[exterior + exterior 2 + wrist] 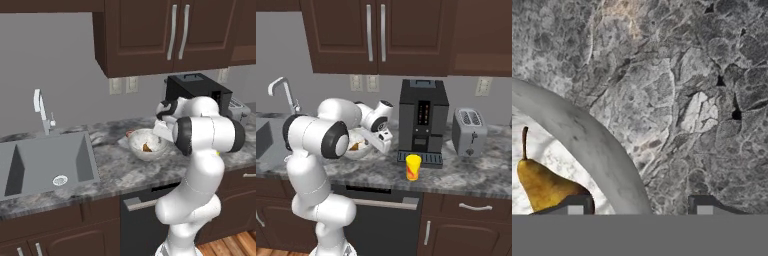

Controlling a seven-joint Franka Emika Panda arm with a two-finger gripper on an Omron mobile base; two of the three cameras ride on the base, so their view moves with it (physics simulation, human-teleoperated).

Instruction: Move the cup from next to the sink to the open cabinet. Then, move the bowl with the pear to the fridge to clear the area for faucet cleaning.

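Counter [115,170] under my fingers is grey marbled stone, runs out ahead and to both sides of them. Sink [45,162] sits well off to one side of my fingers with the faucet [42,111] behind it, basin bare apart from the drain. Coffee machine [423,122] stands on the other side of my fingers, near, with a toaster [470,131] further that way. The cup [413,167] stands upright on the counter just in front of the coffee machine, not in any cabinet yet, well apart from my fingers. The bowl [148,144] is right at my fingers: in the hand view its rim [592,145] passes between them, one finger [574,205] inside the bowl, the other finger [704,205] outside over bare counter. My gripper [639,207] is parted, straddling that wall; I can't tell if either pad touches it yet. I judge the bowl stiff, glossy, likely slippery and breakable, moderately heavy for a one-sided pinch, so the wall just below the rim is the place to hold, kept level. Inside it, one pear [544,185], yellow-brown, stem up, right by my inner finger; loose, it would likely roll if the bowl tilts.
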